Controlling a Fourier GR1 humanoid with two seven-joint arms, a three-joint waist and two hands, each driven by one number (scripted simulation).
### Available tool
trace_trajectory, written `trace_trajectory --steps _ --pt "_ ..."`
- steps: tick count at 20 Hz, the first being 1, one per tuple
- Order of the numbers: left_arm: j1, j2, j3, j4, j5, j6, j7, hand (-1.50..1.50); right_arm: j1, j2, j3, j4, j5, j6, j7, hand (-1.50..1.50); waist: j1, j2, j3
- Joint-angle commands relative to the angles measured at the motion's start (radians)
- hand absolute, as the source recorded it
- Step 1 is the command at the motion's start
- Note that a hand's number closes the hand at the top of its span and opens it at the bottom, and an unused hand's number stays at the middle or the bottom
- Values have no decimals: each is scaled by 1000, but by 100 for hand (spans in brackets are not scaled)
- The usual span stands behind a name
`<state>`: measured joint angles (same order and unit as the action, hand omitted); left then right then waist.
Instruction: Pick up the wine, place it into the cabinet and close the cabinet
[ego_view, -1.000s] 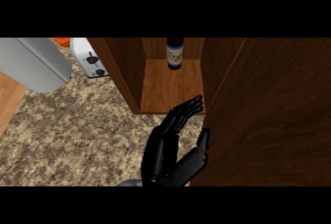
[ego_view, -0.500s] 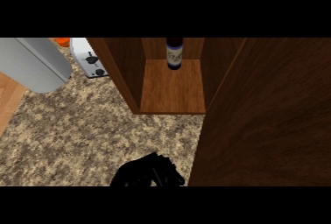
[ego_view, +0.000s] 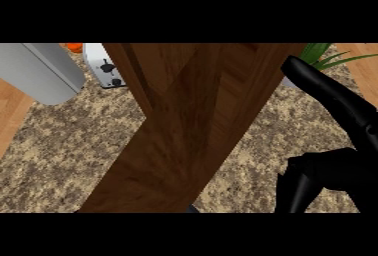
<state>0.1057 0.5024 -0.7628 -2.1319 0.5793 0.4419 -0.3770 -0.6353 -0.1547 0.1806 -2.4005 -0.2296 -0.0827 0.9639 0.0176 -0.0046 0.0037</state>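
Head view: wooden cabinet (ego_view: 184, 125) spans speckled counter (ego_view: 66, 145); toaster (ego_view: 103, 70) beyond.

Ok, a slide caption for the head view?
Wooden cabinet door spans the counter; right hand beside its right edge, toaster at top left, wine out of sight.

**Door Blocked the Middle of the Counter**

The cabinet door (ego_view: 184, 125) hid everything behind it, and the cabinet's left side hid the right side of the white appliance (ego_view: 105, 70). The right hand (ego_view: 339, 167) ran off the right edge. The far edge cut the plant (ego_view: 325, 52) and the grey object (ego_view: 44, 70).
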Motion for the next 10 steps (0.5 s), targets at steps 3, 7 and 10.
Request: trace_trajectory --steps 3,7,10 --pt "167 153 154 -109 121 -155 -94 150 -18 93 170 -87 -43 -55 108 150 5 -7 -7" --pt "272 267 335 -103 239 -302 -140 150 -83 152 297 51 50 -90 66 150 15 -4 -8" --pt "303 328 497 -47 339 -419 -171 150 -156 153 334 113 71 -80 63 150 16 -3 -8"
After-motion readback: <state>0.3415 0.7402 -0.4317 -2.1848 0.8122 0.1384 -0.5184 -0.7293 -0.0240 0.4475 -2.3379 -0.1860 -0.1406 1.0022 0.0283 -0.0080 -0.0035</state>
